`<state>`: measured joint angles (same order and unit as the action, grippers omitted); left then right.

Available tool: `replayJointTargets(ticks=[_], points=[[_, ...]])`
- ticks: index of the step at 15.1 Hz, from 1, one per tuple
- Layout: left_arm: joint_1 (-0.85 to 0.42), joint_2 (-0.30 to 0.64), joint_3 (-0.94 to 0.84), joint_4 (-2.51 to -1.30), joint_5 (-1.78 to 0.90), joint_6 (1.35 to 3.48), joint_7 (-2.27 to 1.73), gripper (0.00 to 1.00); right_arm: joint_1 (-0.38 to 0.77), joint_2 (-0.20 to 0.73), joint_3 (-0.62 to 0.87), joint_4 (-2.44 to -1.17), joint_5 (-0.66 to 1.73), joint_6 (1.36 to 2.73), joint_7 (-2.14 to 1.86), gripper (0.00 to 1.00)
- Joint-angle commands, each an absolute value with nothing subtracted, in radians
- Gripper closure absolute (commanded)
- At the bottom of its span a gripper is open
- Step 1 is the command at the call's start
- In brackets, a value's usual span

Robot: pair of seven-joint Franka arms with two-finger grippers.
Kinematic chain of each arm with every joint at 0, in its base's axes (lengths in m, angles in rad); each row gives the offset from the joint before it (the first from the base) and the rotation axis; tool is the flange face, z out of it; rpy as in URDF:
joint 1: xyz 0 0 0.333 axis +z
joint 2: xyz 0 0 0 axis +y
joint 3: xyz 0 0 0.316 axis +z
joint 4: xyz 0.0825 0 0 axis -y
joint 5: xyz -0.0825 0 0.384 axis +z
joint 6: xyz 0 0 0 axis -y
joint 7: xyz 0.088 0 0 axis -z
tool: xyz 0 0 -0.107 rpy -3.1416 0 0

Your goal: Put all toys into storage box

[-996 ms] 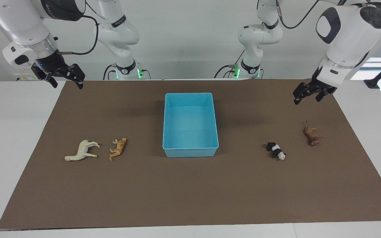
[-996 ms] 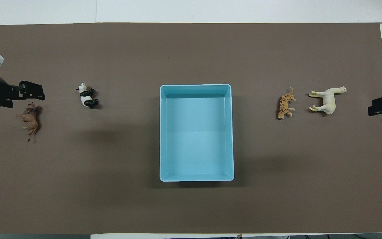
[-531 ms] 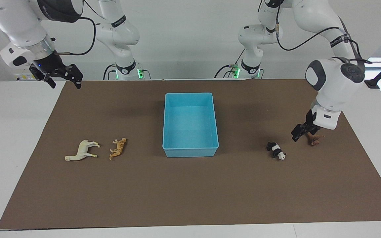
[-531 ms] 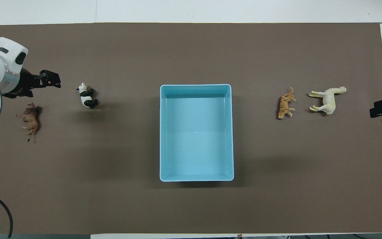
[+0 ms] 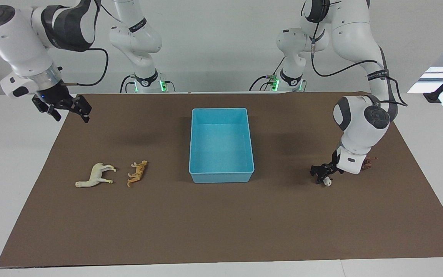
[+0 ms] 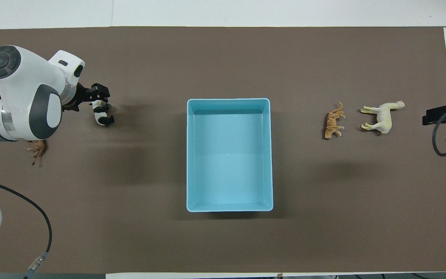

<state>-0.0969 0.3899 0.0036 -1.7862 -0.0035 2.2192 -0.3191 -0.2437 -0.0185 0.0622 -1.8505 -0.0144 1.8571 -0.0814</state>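
Note:
The light blue storage box (image 5: 221, 177) (image 6: 187, 155) stands empty mid-mat. My left gripper (image 5: 324, 171) (image 6: 98, 97) is down at the black-and-white panda (image 5: 326, 181) (image 6: 103, 117), fingers open, at its head end. The reddish-brown animal (image 5: 369, 164) (image 6: 37, 149) lies beside it toward the left arm's end, mostly hidden by the left hand. The cream-white horse (image 5: 94, 175) (image 6: 381, 116) and the orange striped tiger (image 5: 137, 172) (image 6: 333, 122) lie on their sides toward the right arm's end. My right gripper (image 5: 69, 112) (image 6: 439, 116) is open and empty, raised over the mat's edge.
A brown mat (image 5: 221, 223) covers most of the white table (image 5: 14, 161). A black cable (image 6: 33, 209) of the left arm hangs low over the mat's edge near the robots.
My left arm has swung down from over the reddish-brown animal to the panda. My right gripper has come down a little over the mat's edge. No toy has moved.

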Motion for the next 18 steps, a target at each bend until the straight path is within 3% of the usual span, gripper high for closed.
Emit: replayJointTargets(ticks=[1, 5, 12, 14, 15, 16, 17, 18], points=[[-0.139, 0.384, 0.014, -1.87, 0.018, 2.304, -0.351, 0.0, -0.265, 0.058, 0.067, -1.862, -0.012, 1.948, -0.107, 0.0], [-0.143, 0.371, 0.015, -1.905, 0.02, 2.301, -0.339, 0.0, -0.285, 0.196, 0.067, -1.852, -0.012, 2.094, -0.106, 0.0], [-0.135, 0.365, 0.014, -1.925, 0.025, 2.303, -0.339, 0.01, -0.275, 0.293, 0.067, -1.888, -0.012, 2.201, -0.084, 0.0], [-0.132, 0.364, 0.014, -1.925, 0.025, 2.296, -0.348, 0.28, -0.275, 0.32, 0.067, -1.888, -0.012, 2.229, -0.084, 0.0], [-0.13, 0.364, 0.014, -1.921, 0.025, 2.289, -0.351, 0.62, -0.275, 0.331, 0.067, -1.89, -0.011, 2.243, -0.083, 0.0], [-0.127, 0.364, 0.014, -1.919, 0.025, 2.286, -0.351, 0.88, -0.27, 0.343, 0.067, -1.9, -0.011, 2.261, -0.066, 0.01], [-0.127, 0.364, 0.014, -1.919, 0.025, 2.283, -0.351, 0.99, -0.267, 0.35, 0.067, -1.916, -0.011, 2.29, -0.048, 0.01], [-0.126, 0.364, 0.014, -1.917, 0.023, 2.275, -0.351, 1.0, -0.261, 0.353, 0.067, -1.933, -0.011, 2.324, -0.043, 0.01]])
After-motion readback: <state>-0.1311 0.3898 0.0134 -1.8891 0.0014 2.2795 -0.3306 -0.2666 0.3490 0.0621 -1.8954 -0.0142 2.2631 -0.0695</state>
